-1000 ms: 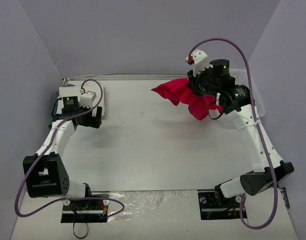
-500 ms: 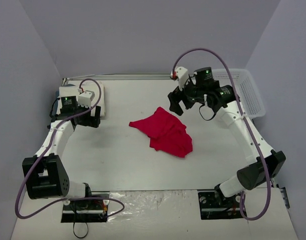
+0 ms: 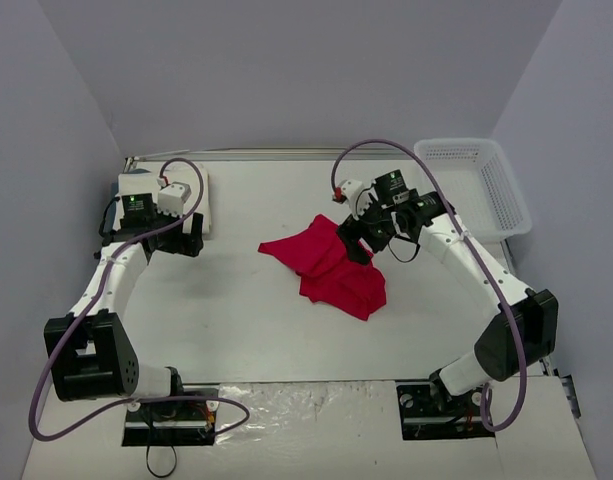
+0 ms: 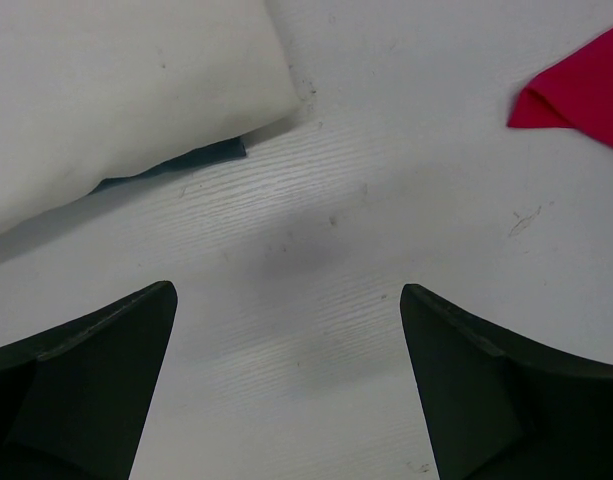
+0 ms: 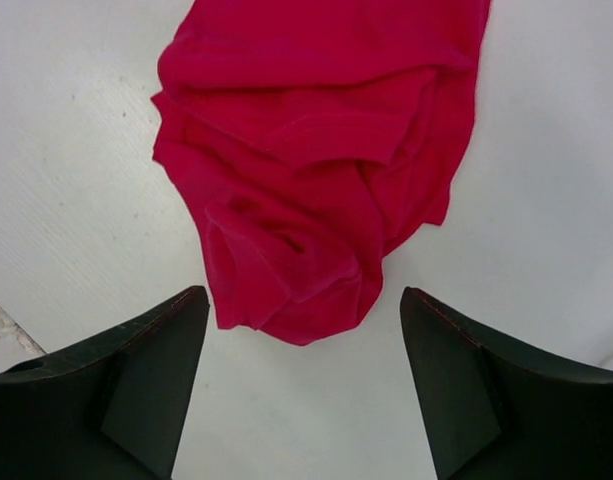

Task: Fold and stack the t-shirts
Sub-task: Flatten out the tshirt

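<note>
Right wrist: crumpled bright red cloth t-shirt (image 5: 316, 150) now dropped beneath my right gripper (image 5: 304, 300), jaws wide, empty; flattening comes next.

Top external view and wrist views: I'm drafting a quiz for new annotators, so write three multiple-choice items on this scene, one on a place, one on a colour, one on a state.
1. Where does the white mesh basket stand?
A. at the far right corner of the table
B. at the near left corner
C. in the middle

2. What colour is the crumpled t-shirt?
A. blue
B. red
C. green

3. How are the fingers of the right gripper?
A. shut on the t-shirt
B. open, over the t-shirt
C. out of view

Answers:
1 A: the top view shows it at the far right edge.
2 B: the top and right wrist views both show bright red cloth.
3 B: the right wrist view shows the fingers apart, with the cloth's end below, between them.
</note>
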`<state>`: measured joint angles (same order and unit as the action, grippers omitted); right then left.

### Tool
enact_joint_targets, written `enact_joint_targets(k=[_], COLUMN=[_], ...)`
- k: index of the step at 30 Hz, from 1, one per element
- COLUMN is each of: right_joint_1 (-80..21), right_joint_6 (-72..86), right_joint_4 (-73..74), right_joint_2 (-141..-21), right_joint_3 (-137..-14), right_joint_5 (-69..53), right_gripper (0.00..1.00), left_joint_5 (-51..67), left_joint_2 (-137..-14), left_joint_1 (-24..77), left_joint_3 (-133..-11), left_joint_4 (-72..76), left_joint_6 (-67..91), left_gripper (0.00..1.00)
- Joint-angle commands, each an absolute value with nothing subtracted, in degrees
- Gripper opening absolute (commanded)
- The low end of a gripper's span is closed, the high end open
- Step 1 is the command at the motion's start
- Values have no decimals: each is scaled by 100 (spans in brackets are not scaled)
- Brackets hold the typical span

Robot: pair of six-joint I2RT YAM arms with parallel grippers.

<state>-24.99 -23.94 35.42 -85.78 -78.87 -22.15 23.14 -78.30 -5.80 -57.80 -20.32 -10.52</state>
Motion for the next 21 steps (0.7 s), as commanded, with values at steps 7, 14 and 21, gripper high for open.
enact_joint_targets(k=[7,14,21], right_joint_1=[-2813,-2821,-2821], right_joint_6=[-2566,-2566,-2523], right_joint_4=[3455,2892,2540], right_joint_2=[-8464,-8876,-9315], right_joint_3=[-6883,-6486,-6661], right_joint_5=[-1872,-1758,-1705], right_gripper=[69,66,46], left_joint_5=[2522,2523,2549], left_joint_2=[-7778,-7840,-7831], left_joint_1=[-615,-606,-606], left_joint_3=[-5889,-5889,-5845], left_joint_4=[-2039,-2074,-2057], left_joint_6=[-1160,-1178,-1204], left_gripper=[94,94,94])
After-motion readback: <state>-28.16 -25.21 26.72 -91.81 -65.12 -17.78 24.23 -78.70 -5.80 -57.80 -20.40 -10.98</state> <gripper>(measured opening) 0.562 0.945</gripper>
